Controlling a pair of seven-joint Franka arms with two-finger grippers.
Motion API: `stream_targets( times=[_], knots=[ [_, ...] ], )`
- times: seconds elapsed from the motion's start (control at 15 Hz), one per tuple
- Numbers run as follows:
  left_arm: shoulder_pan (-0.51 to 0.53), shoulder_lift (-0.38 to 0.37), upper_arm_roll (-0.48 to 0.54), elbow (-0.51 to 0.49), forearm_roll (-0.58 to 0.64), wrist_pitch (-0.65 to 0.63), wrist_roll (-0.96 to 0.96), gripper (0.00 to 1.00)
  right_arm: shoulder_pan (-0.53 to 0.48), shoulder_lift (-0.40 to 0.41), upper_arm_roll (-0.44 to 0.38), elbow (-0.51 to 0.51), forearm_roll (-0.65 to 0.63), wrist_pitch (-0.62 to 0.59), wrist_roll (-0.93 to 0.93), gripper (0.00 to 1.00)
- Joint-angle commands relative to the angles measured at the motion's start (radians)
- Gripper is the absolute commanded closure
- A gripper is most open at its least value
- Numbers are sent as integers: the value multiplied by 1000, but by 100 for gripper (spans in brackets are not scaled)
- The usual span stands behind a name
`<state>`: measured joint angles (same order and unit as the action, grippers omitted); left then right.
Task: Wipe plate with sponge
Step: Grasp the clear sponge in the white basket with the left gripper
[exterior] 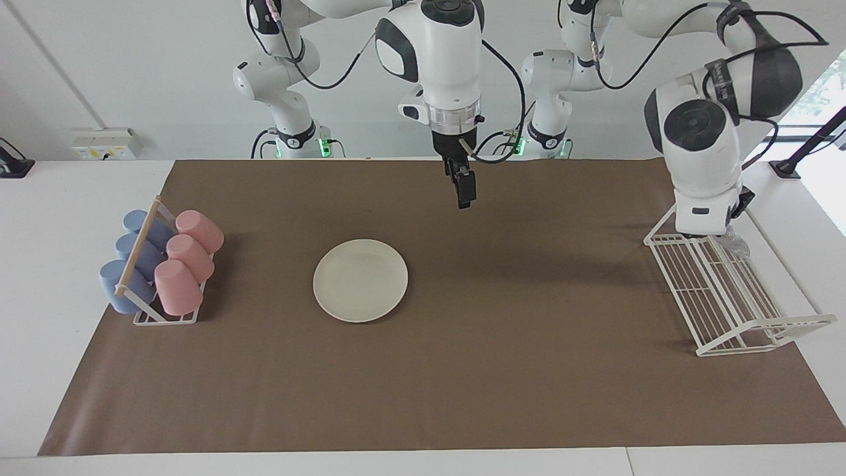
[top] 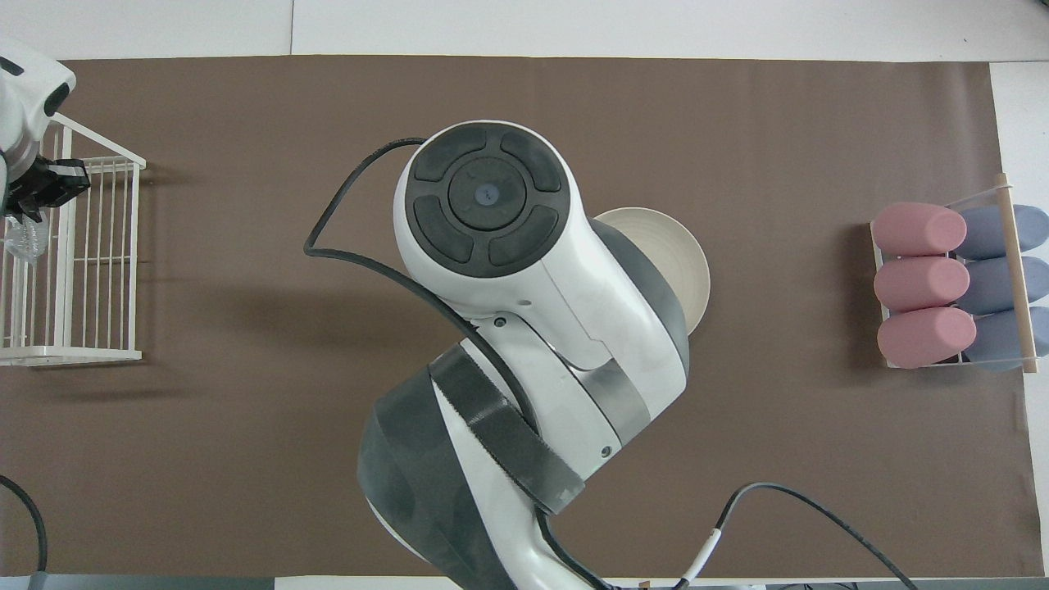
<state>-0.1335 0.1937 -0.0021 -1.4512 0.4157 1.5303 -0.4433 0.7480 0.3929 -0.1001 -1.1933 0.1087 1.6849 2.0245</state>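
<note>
The cream-white plate (exterior: 360,280) lies flat at the middle of the brown mat; in the overhead view only its edge (top: 684,262) shows past the right arm. My right gripper (exterior: 464,197) hangs in the air over bare mat, on the robots' side of the plate, open and holding nothing. The silvery mesh sponge (exterior: 735,247) (top: 24,238) is at the white wire rack (exterior: 727,291), toward the left arm's end. My left gripper (top: 29,210) points down over the rack, shut on the sponge. In the facing view its wrist hides the fingers.
A small stand with pink and blue cups (exterior: 162,264) (top: 951,287) lying on their sides sits at the right arm's end of the mat. The wire rack (top: 90,246) takes up the other end. The right arm's bulk covers much of the overhead view.
</note>
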Motion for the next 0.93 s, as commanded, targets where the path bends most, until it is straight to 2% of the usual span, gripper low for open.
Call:
stream_targets(
  times=[0.0,0.27,0.33,0.4,0.47,0.53,0.67,0.87],
  knots=[
    [17,9,8,119,-248,-109,12,100,-1,-2,-1,-2,3,-11,11,0],
    [74,-6,33,147,-596,-147,-53,100,2,-3,-1,-3,6,-16,22,0],
    [100,-13,31,144,-698,-134,-93,100,2,-3,-1,-3,6,-16,22,0],
    [171,-28,30,135,-835,-116,-91,100,2,-3,-1,-2,8,-13,22,0],
    [220,-61,27,74,-973,-78,-84,100,2,-3,-1,-2,11,-10,23,0],
    [227,-94,25,-1,-1042,-37,-77,100,2,-3,-1,-2,15,-8,22,0],
    [213,-146,13,-124,-1109,31,-51,100,2,-3,-1,-2,19,-5,23,0],
    [204,-238,13,-344,-1311,134,84,100,2,-3,0,-3,25,4,25,0]
  ],
)
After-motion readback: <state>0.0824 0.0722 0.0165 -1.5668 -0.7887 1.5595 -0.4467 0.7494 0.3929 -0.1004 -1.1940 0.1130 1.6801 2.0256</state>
